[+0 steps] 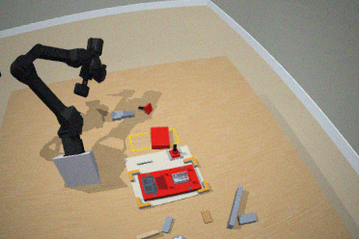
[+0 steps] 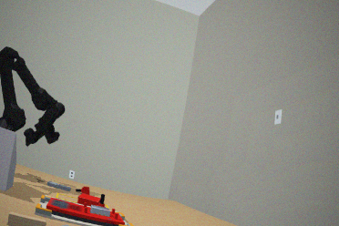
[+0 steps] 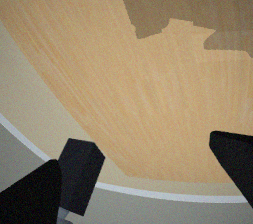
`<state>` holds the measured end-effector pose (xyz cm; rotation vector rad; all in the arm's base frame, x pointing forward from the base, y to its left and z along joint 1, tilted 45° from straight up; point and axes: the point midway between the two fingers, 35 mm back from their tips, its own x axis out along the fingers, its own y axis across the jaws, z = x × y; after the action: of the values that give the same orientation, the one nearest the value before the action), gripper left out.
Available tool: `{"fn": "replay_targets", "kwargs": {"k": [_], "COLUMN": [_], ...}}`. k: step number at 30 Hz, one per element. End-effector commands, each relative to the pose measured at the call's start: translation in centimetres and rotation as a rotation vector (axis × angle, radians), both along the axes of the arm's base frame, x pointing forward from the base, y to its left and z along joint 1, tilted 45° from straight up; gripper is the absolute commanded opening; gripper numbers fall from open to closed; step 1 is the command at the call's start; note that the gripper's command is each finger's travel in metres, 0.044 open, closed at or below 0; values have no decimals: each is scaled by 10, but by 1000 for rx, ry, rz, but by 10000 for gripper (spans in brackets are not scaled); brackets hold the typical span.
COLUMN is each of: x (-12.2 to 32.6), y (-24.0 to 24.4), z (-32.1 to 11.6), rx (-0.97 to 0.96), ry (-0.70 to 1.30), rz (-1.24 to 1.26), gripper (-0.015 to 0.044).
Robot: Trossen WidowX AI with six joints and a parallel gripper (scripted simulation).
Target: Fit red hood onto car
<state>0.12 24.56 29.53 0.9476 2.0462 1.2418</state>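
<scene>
From above, the hood (image 1: 160,137) (image 2: 90,200) lies on the table within the yellow outline, close to the black-knobbed lever (image 1: 175,151) (image 2: 102,200), so a skewed descent might clip that knob! From the side, the gripper (image 1: 91,82) (image 2: 42,138) (image 3: 139,155) hangs high, far off; up close its fingers are spread, holding nothing, and no writing is readable anywhere.

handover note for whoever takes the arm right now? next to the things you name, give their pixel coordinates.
Gripper (image 1: 92,82) (image 2: 42,138) (image 3: 139,155): open, holding nothing, up above the table.
Hood (image 1: 159,137) (image 2: 89,200): on the table by the yellow outline, off the car.
Chassis (image 1: 166,190) (image 2: 77,214): in the jig (image 1: 143,202), engine (image 1: 181,177) (image 2: 100,210) in place.
Done: no hood step yet.
Left: pick up hood, fit over pegs, seat flat, back off cleanly.
</scene>
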Motion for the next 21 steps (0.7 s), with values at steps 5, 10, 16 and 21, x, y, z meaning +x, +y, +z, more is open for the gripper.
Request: {"fn": "replay_targets", "kwargs": {"k": [5, 10, 16, 21], "x": [92, 123, 166, 183], "y": [32, 32, 28, 24], "z": [-41, -58, -77, -89], "rx": [75, 79, 8, 3], "ry": [-465, -637, -720, -826], "rz": [-171, -199, -281, -259], "gripper": [440, 440, 440, 440]}}
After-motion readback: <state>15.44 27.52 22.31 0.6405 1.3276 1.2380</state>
